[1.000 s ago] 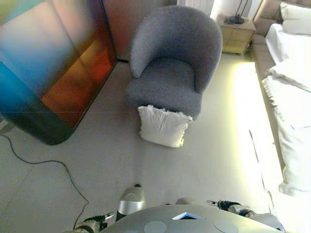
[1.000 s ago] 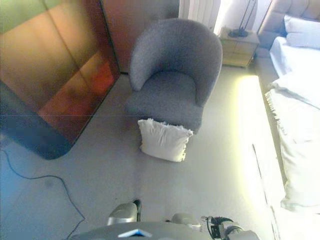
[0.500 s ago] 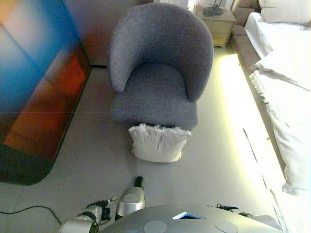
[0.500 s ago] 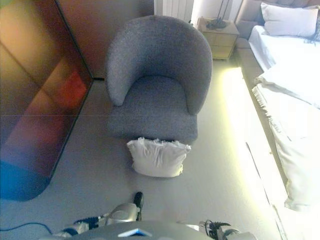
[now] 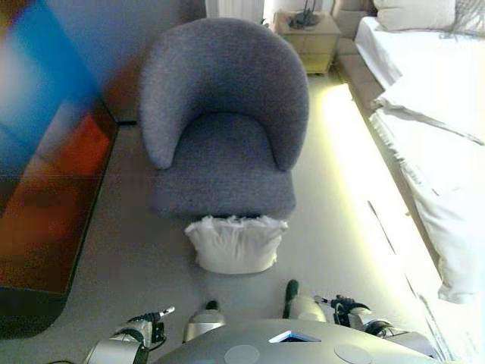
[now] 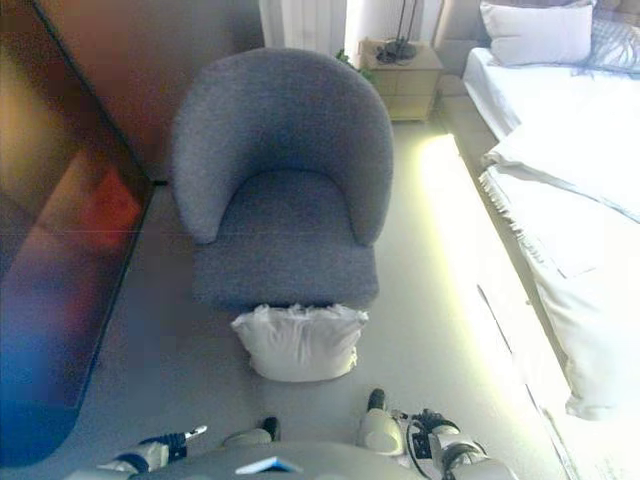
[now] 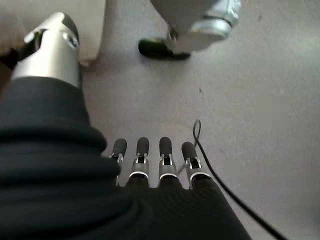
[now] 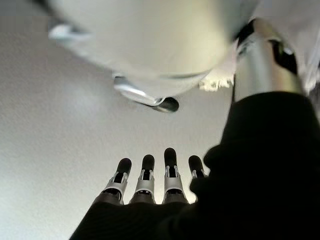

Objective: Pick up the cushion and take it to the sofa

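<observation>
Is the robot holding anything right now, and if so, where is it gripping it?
Nothing. The left robot hand and right robot hand both hang open and empty; the cushion lies on the floor against the armchair.

light: bright from the bed [image 5: 424,114] side; glare: yellow-white strip washes out the floor [image 5: 356,174] beside it; panel [image 5: 45,174]: smeared blue-red reflections; wrist views: dim, near cover soft

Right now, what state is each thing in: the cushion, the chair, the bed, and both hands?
cushion: on the floor, leaning against the chair's front, not held
chair: seat empty
bed: white covers, rumpled
left hand: open, holding nothing
right hand: open, holding nothing
</observation>
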`<state>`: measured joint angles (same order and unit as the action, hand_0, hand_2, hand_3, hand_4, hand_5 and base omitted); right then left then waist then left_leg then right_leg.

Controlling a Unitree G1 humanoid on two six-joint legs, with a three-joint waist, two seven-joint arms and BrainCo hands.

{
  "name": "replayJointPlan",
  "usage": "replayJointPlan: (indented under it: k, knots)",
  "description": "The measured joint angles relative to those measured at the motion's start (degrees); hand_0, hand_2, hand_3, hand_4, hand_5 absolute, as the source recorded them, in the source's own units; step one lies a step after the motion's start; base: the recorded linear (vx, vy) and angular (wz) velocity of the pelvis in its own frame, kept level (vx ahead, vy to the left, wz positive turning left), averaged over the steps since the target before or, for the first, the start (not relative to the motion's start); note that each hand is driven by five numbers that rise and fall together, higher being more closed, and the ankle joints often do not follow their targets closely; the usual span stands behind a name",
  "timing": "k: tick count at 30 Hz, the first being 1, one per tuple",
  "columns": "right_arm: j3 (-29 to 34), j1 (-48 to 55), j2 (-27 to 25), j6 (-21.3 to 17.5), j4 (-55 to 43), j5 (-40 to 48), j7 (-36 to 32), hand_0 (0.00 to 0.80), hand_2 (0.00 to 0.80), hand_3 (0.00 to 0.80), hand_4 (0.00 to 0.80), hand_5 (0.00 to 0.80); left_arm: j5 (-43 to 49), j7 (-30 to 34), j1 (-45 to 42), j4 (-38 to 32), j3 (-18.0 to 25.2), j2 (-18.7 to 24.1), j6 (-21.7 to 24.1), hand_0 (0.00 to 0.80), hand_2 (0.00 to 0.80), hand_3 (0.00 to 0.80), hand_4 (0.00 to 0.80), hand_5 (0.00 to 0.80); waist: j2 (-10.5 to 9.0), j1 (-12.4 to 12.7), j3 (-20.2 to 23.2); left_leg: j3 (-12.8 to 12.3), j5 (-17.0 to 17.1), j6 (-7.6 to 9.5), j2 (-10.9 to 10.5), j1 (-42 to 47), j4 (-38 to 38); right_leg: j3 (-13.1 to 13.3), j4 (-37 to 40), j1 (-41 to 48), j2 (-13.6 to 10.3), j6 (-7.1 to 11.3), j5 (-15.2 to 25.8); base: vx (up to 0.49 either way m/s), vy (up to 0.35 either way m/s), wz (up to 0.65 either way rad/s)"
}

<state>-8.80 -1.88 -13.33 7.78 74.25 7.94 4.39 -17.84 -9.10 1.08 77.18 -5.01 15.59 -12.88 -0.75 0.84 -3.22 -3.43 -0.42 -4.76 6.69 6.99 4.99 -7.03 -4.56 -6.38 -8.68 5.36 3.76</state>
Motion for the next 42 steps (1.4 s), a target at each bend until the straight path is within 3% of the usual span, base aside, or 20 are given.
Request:
replayJointPlan:
  k: [3, 8, 9, 11, 16, 18, 19, 21, 25, 28, 32, 34, 42]
  knots:
    - [0.12, 0.65, -3.21, 0.25, 0.05, -0.78, -0.55, 0.000, 0.000, 0.000, 0.000, 0.000, -1.02, -0.03, -0.13, -0.08, 0.27, -2.88, 0.11, 0.000, 0.000, 0.000, 0.000, 0.000, 3.13, 0.05, -0.44, 0.33, -0.99, -0.74, 3.18, -0.89, -3.67, -1.97, 4.38, 4.41, 3.29, -1.87, 0.31, 0.246, -0.222, 0.40]
    - [0.07, 0.78, -5.37, 0.24, -0.73, -0.93, -0.83, 0.000, 0.000, 0.000, 0.000, 0.000, -0.94, -1.04, -0.82, 0.23, 0.32, -3.56, -0.07, 0.000, 0.000, 0.000, 0.000, 0.000, 3.87, 1.39, -0.61, 0.50, -0.59, -0.99, 3.53, -2.25, -7.98, -3.83, 9.90, 9.32, 4.17, -2.66, 1.13, 0.095, -0.159, 0.38]
    - [0.03, 0.55, -5.39, 0.31, -1.03, -0.91, -0.81, 0.000, 0.000, 0.000, 0.000, 0.000, -0.93, -1.13, -0.70, 0.22, 0.34, -3.56, -0.05, 0.000, 0.000, 0.000, 0.000, 0.000, 3.88, 1.76, -0.66, 0.54, -0.49, -1.15, 3.45, -3.00, -8.97, -3.92, 9.92, 9.15, 4.07, -2.76, 1.08, -0.012, -0.023, 0.14]
    - [-0.08, -0.51, -5.19, 0.45, -1.19, -0.44, -0.44, 0.000, 0.000, 0.000, 0.000, 0.000, -0.92, -1.18, -0.50, 0.28, 0.33, -3.66, 0.64, 0.000, 0.000, 0.000, 0.000, 0.000, 3.51, 2.50, -1.37, 0.83, 1.04, -3.27, 2.47, -5.69, -12.01, -5.20, 9.93, 8.93, 2.87, -2.80, 1.04, -0.015, 0.059, 0.26]
    - [0.13, -0.93, -5.43, 0.41, -1.21, 2.19, 2.55, 0.000, 0.000, 0.000, 0.000, 0.000, -0.92, -1.18, -0.14, -0.72, 0.26, -4.39, 1.09, 0.000, 0.000, 0.000, 0.000, 0.000, 4.81, 2.86, -2.44, -0.10, 3.40, -3.70, 1.12, -7.70, -11.39, -8.33, 9.89, 9.10, 0.61, -2.64, 0.95, 0.047, 0.152, 0.37]
    - [0.14, -0.63, -5.47, 0.39, -0.80, 2.56, 3.55, 0.000, 0.000, 0.000, 0.000, 0.000, -0.91, -1.18, -0.19, -0.82, 0.26, -4.37, 1.11, 0.000, 0.000, 0.000, 0.000, 0.000, 4.77, 2.51, -2.50, -3.22, 3.42, -3.05, 0.89, -7.38, -9.94, -9.33, 9.60, 9.19, -0.54, -1.95, 0.86, 0.145, 0.144, 0.31]
    - [0.21, -0.52, -5.62, 0.32, -0.67, 2.57, 3.81, 0.000, 0.000, 0.000, 0.000, 0.000, -0.91, -1.19, -0.32, -1.03, 0.26, -4.37, 1.27, 0.000, 0.000, 0.000, 0.000, 0.000, 4.88, 1.94, -2.53, -3.71, 3.24, -3.02, 1.03, -6.53, -9.36, -9.34, 8.95, 9.12, -0.81, -1.30, 0.63, 0.203, 0.146, 0.26]
    - [1.27, -0.27, -5.68, -0.16, -0.42, 2.50, 4.26, 0.000, 0.000, 0.000, 0.000, 0.000, -0.86, -1.34, -0.42, -1.12, 0.25, -4.29, 1.91, 0.000, 0.000, 0.000, 0.000, 0.000, 5.46, 1.47, -3.03, -4.41, -0.37, -1.82, 1.23, -4.89, -6.56, -9.21, 7.31, 9.09, -0.83, 0.17, 0.16, 0.136, 0.114, 0.14]
    - [-0.05, -1.25, -4.18, -0.40, 0.05, 2.90, 5.98, 0.000, 0.000, 0.000, 0.000, 0.000, -0.93, -4.02, 1.74, -1.83, -0.67, -1.61, 2.76, 0.000, 0.000, 0.000, 0.000, 0.000, 1.53, 1.70, -4.32, -5.75, -0.97, 0.37, -1.67, -7.20, -7.53, -7.14, 2.89, 4.48, -4.48, 2.01, -0.80, -0.217, 0.061, -0.05]
    - [-2.30, -7.10, -4.52, -2.18, -0.78, 4.97, 9.43, 0.000, 0.000, 0.000, 0.000, 0.000, -1.71, -6.72, 7.69, -2.01, -2.87, 0.42, 3.97, 0.000, 0.000, 0.000, 0.000, 0.000, 0.37, 1.74, -7.31, -5.49, -0.10, 0.78, -2.17, -16.65, -12.15, -5.91, 0.84, -4.10, -5.01, 1.82, 1.03, -0.288, 0.050, 0.03]
    - [-2.88, -14.83, -4.78, -5.01, -2.72, 7.10, 13.06, 0.000, 0.000, 0.000, 0.000, 0.000, -4.42, -9.15, 13.01, -4.04, -3.85, 0.64, 6.12, 0.000, 0.000, 0.000, 0.000, 0.000, 2.63, 1.65, -13.61, -5.58, 0.42, 1.15, -2.09, -21.77, -13.66, -5.37, 1.48, -8.41, -4.72, 1.15, 3.04, -0.212, 0.077, -0.04]
    - [-3.15, -17.87, -4.77, -6.25, -3.48, 7.34, 14.48, 0.000, 0.000, 0.000, 0.000, 0.000, -6.67, -10.50, 14.86, -4.39, -4.30, 0.68, 7.60, 0.000, 0.000, 0.000, 0.000, 0.000, 2.86, 1.63, -15.59, -5.46, 0.86, 1.30, -1.93, -24.21, -13.75, -5.14, 1.60, -10.83, -4.44, 0.98, 3.43, -0.161, 0.043, -0.03]
    - [-3.10, -25.44, -5.99, -7.54, -4.70, 9.40, 18.74, 0.000, 0.000, 0.000, 0.000, 0.000, -10.17, -15.77, 22.38, -8.12, -6.35, 1.17, 11.58, 0.000, 0.000, 0.000, 0.000, 0.000, 0.47, 1.58, -23.97, -4.95, 1.99, 0.93, -2.01, -30.75, -15.31, -4.61, -0.69, -17.80, -4.27, 0.39, 4.29, -0.127, 0.066, 0.00]
